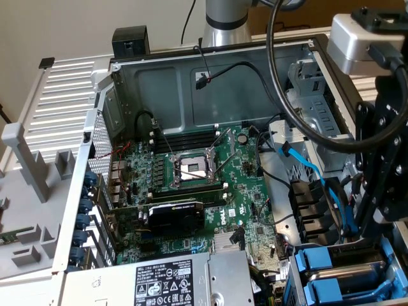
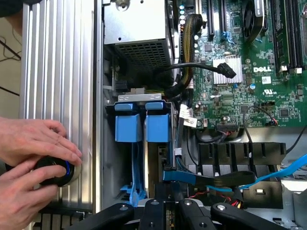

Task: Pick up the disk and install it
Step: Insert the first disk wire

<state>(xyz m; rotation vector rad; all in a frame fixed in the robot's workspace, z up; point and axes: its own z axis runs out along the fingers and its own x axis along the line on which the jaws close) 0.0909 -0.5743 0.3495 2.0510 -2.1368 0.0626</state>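
Note:
Two bright blue carriers [image 2: 128,123] [image 2: 158,123] sit side by side in the drive bay at the edge of the open computer case. In the exterior view the same blue carriers [image 1: 320,262] lie at the lower right, with the grey metal of a disk [image 1: 347,273] showing between them. My black gripper [image 1: 375,220] hangs at the exterior view's right, just above and behind that bay. In the wrist view my gripper [image 2: 170,203] has its linkage at the bottom of the picture, below the blue cable beside the carriers. I see nothing held in it.
A person's hands [image 2: 33,143] rest on a round black knob [image 2: 56,171] on the ribbed silver panel [image 2: 57,72] beside the case. The green motherboard [image 1: 204,178], loose black and blue cables [image 1: 319,178] and the silver power-supply box [image 1: 172,280] crowd the case.

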